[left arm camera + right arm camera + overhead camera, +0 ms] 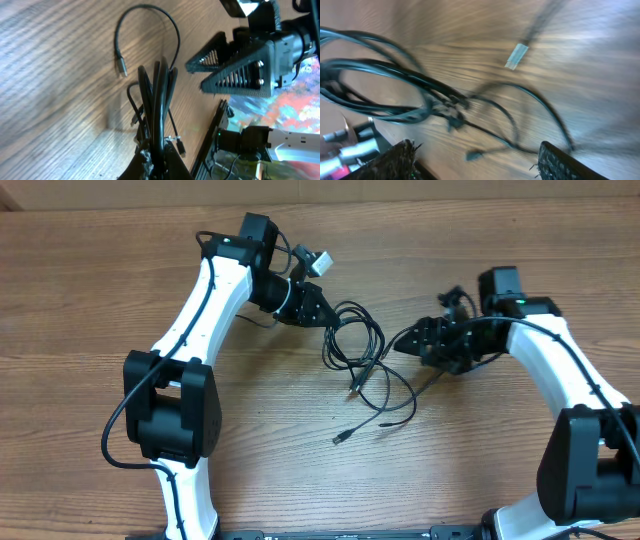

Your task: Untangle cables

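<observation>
The cables (pixel 357 345) are thin black cords, bunched in loops at the table's middle, with plug ends trailing toward the front (pixel 341 438). My left gripper (pixel 326 321) is shut on the bundle at its left end. In the left wrist view the cables (pixel 159 95) run straight up out of the shut gripper (pixel 158 161). My right gripper (pixel 398 346) stands open just right of the loops, with nothing between its fingers. The right wrist view, blurred, shows the gripper (pixel 477 165) open above the wood and the cables (pixel 395 92) ahead, with a pale plug (pixel 516 55) farther off.
The wooden table (pixel 480 470) lies all around the cables. The left arm (pixel 200 310) reaches in from the front left and the right arm (pixel 570 370) from the front right. The right gripper's fingers (pixel 235 70) also show in the left wrist view.
</observation>
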You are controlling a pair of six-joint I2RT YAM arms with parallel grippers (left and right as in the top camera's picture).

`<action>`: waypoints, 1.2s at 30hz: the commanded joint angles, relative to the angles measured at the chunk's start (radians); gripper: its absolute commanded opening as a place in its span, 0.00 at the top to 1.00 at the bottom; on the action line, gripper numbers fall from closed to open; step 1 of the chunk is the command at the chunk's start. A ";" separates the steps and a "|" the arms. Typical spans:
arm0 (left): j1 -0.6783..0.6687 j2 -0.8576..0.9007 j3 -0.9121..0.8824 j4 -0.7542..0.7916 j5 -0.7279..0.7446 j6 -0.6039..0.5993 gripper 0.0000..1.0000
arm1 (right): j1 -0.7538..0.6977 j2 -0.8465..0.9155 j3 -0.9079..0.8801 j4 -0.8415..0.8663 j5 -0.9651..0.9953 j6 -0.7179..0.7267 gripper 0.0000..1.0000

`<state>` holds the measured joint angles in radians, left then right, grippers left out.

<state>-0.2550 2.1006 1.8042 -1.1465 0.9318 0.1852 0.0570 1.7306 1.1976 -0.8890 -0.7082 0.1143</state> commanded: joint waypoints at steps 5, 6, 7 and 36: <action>-0.015 0.002 0.015 -0.010 0.078 0.025 0.96 | 0.141 -0.014 0.001 0.145 0.140 0.047 0.28; -0.013 0.002 0.015 -0.010 0.095 0.025 0.96 | 0.164 -0.013 0.001 0.160 0.213 0.080 0.28; -0.012 0.002 0.015 -0.010 0.109 0.025 0.96 | 0.183 -0.013 0.001 0.171 0.269 0.106 0.28; 0.071 0.002 0.015 -0.032 -0.460 -0.210 0.96 | 0.182 0.085 -0.043 0.098 0.843 0.395 0.96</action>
<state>-0.1932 2.1006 1.8042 -1.1782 0.6289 0.0330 0.2424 1.8099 1.1652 -0.7948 0.1383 0.4919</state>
